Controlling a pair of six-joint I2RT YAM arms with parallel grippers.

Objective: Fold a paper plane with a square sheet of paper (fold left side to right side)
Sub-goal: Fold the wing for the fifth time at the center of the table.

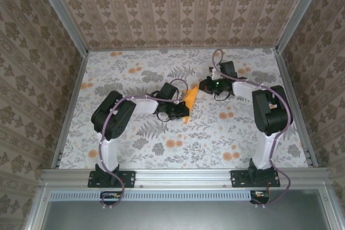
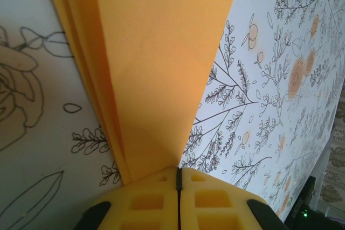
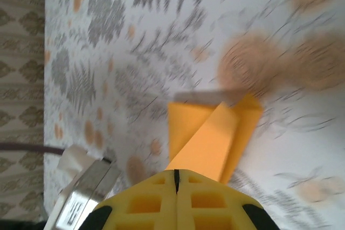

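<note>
The square sheet of paper is folded into a narrow, creased orange dart, the paper plane (image 1: 190, 102), near the middle of the floral table (image 1: 135, 74). My left gripper (image 1: 181, 114) is shut at its near end. In the left wrist view the plane's layers (image 2: 156, 52) fan out from the closed yellow fingertips (image 2: 161, 187), apparently pinched there. My right gripper (image 1: 202, 85) is shut at the plane's far end. In the blurred right wrist view a raised flap (image 3: 213, 133) runs from under the shut gripper (image 3: 176, 173). Whether the right gripper pinches the paper is unclear.
Patterned walls (image 1: 178, 4) and aluminium rails (image 1: 70, 100) enclose the table on three sides. Both arms reach inward and their wrists nearly meet at the paper. A silver part with a dark cable (image 3: 81, 197) lies close to the left of the right gripper.
</note>
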